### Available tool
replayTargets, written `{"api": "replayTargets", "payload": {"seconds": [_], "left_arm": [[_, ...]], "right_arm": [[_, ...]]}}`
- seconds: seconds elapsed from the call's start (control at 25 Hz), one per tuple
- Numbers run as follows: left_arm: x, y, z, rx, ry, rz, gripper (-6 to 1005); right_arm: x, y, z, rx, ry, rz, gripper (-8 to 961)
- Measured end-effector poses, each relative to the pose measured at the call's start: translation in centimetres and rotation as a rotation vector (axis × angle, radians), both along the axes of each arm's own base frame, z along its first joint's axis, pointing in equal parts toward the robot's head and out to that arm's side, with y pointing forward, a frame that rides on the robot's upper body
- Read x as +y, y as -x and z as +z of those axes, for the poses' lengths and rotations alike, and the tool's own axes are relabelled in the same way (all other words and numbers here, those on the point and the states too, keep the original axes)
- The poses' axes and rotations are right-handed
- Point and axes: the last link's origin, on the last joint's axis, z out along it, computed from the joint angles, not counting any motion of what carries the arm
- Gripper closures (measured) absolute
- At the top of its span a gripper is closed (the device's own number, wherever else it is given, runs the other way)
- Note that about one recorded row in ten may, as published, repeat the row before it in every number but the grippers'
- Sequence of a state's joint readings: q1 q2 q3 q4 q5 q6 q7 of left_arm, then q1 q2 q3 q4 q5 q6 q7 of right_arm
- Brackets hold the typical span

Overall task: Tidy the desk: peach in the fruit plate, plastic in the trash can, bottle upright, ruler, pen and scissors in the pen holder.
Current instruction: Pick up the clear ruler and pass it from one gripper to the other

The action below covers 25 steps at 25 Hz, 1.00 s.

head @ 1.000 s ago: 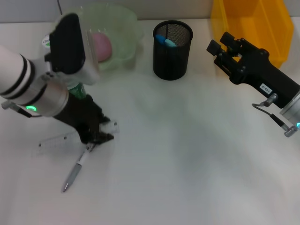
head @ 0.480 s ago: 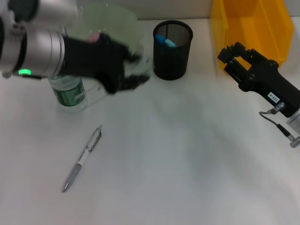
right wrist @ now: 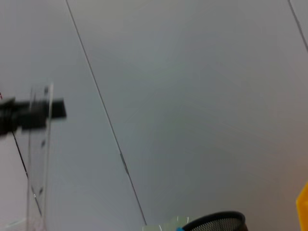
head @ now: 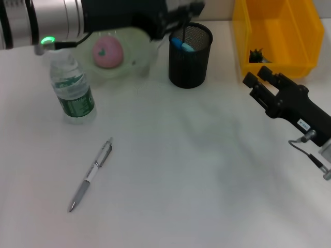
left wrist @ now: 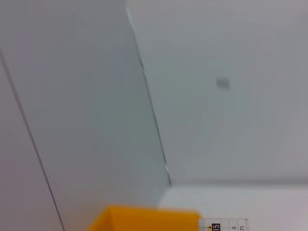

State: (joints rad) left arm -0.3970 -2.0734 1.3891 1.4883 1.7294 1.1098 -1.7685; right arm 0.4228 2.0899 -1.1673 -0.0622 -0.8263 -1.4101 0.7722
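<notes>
My left gripper [head: 185,10] is at the back of the table, above the black mesh pen holder [head: 190,49], shut on the clear ruler [right wrist: 38,159]. The ruler hangs upright from the fingers; its printed end [left wrist: 226,225] shows in the left wrist view. Something blue [head: 182,45] sits inside the holder. The pink peach [head: 107,51] lies in the green fruit plate [head: 139,44]. Left of it the bottle [head: 72,93] stands upright. The pen [head: 91,174] lies on the table at front left. My right gripper [head: 257,77] hovers open at the right, holding nothing.
A yellow bin [head: 274,36] stands at the back right with something dark [head: 257,55] inside it. The pen holder's rim [right wrist: 216,222] shows low in the right wrist view. A pale wall rises behind the table.
My left arm has lifted the ruler off the table beside the pen and carried it up and right to the pen holder. The right arm has drawn back toward the near right.
</notes>
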Motion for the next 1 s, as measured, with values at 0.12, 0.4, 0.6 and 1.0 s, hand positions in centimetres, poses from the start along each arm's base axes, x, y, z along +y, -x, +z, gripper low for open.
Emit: {"api": "replayTargets", "payload": {"seconds": [0.12, 0.4, 0.6, 1.0], "left_arm": [[0.6, -0.2, 0.0, -0.102, -0.013, 0.011, 589], [1.8, 0.4, -1.0, -0.371, -0.04, 0.007, 585], [2.2, 0.2, -2.7, -0.456, -0.057, -0.029, 582], [4.2, -1.0, -5.6, -0.517, -0.082, -0.023, 576]], "right_arm": [[-0.6, -0.4, -0.2, 0.002, 0.008, -0.014, 469], [-1.5, -0.5, -1.1, -0.014, 0.069, -0.002, 469], [-2.0, -0.3, -1.5, -0.011, 0.099, 0.012, 469], [-2.7, -0.4, -2.1, 0.016, 0.143, -0.008, 469]]}}
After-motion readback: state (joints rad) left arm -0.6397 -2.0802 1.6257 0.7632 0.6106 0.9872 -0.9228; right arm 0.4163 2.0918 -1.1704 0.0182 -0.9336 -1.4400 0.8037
